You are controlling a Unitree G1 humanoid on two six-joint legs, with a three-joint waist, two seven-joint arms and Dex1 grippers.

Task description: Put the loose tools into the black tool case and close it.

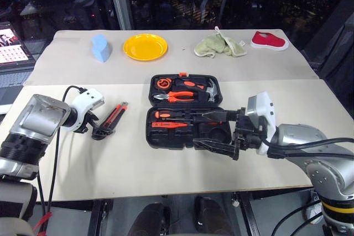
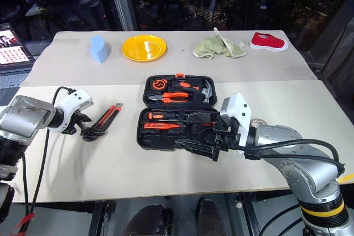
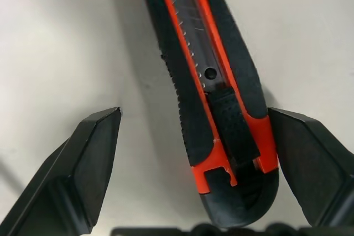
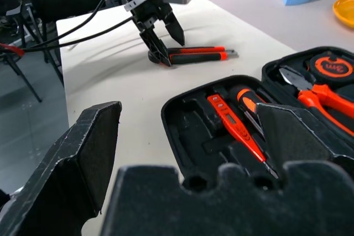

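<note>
Case (image 1: 185, 115): black clamshell, lying open near the middle of the table (image 1: 166, 175), its orange latch (image 1: 182, 74) on the far edge.
- Far half: orange tape measure (image 1: 162, 83) at the robot's left, orange-handled pliers (image 1: 176, 96), hammer (image 1: 210, 89) at the right.
- Near half: two orange-and-black screwdrivers (image 1: 176, 115) and a slim orange tester (image 1: 168, 125) lying side by side, long axes running left to right. Recesses at the near right corner are partly hidden by the right gripper.

Knife (image 1: 114, 116): orange and black, flat on the table to the left of the case and apart from it. Long axis runs diagonally, butt end toward the robot and its left, blade end away toward the case's far side.

Left gripper (image 1: 99, 131): pointed down at the knife's butt end, fingers spread wide on either side of the handle. In the left wrist view one finger (image 3: 310, 164) stands just beside or against the handle, the other (image 3: 91, 158) well clear. Nothing clamped.

Right gripper (image 1: 221, 131): level, pointing toward the robot's left over the near right corner of the case, fingers fully parted, empty.

Far side of the table: blue block (image 1: 100, 47), yellow plate (image 1: 145, 46), green cloth (image 1: 220, 45), red shoe (image 1: 269, 41).
</note>
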